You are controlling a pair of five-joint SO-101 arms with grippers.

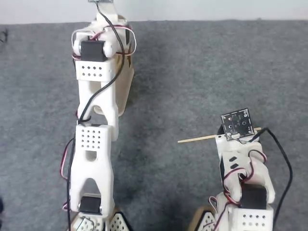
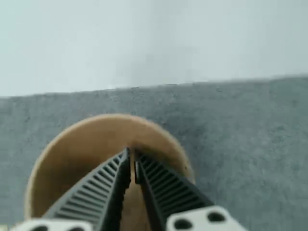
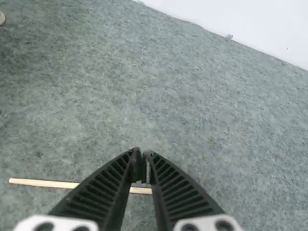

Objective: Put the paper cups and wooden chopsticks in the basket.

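Table: a grey, carpet-like table (image 1: 192, 62) carries both arms, and a white wall (image 1: 202, 8) borders its far edge.
Wooden chopstick: one pale, thin wooden chopstick (image 1: 199, 138) lies flat on the table in front of the right arm.
Chopstick axis: in the high view its long axis runs across the table from side to side, slightly slanted. The end pointing toward the left arm lies a little nearer the arm bases, and the other end passes under the right wrist.
Right hand: the right hand (image 3: 141, 154) hangs over the chopstick (image 3: 43, 183) with its black ribbed fingers (image 3: 110, 185) together, leaving a hairline slit. The stick crosses behind them, and they hold nothing.
Basket: a tan basket sits on the far part of the table, under the outstretched left arm and partly hidden by it. What shows of it runs lengthwise along the arm.
Basket in the left wrist view: it shows as a broad, rounded tan shape (image 2: 82, 149), blurred, just behind the fingers.
Left hand: the left hand (image 2: 131, 155) has its fingers (image 2: 159, 185) drawn together with a narrow gap, and tan shows through the gap. I cannot tell whether they pinch the basket's wall or only sit in front of it.
Writing: a small black circuit board (image 1: 237, 123) on the right wrist bears marks too small to read.
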